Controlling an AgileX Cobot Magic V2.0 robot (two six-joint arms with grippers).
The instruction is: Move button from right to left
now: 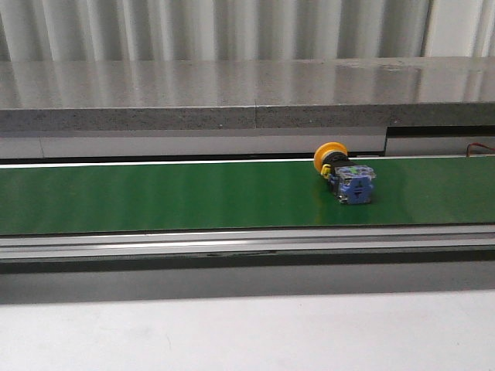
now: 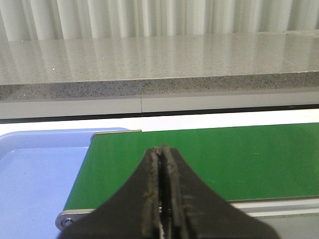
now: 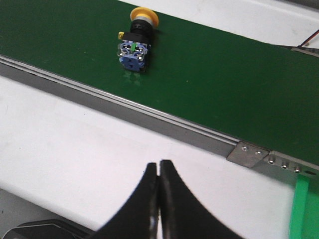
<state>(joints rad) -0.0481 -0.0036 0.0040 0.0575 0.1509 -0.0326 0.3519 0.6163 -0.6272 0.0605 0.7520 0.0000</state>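
button (image 1: 345,175) lies on its side on the green belt (image 1: 155,193), right of middle in the front view, yellow-orange cap toward the far edge, blue-and-grey block facing the near side. nothing touches it.

neither arm shows in the front view; only the wrist cameras catch them.

left gripper (image 2: 163,199) hangs low over the belt's left end, pointing across the belt toward the grey stone ledge (image 2: 149,64). fingers pressed together, no gap, nothing between them. a blue tray (image 2: 35,174) sits just beside that end of the belt.

right gripper (image 3: 158,199) is above the white table (image 3: 75,134) on the near side of the belt, tilted down, well apart from the button, which shows beyond the belt's metal rail (image 3: 149,117). jaws closed tip to tip, empty.
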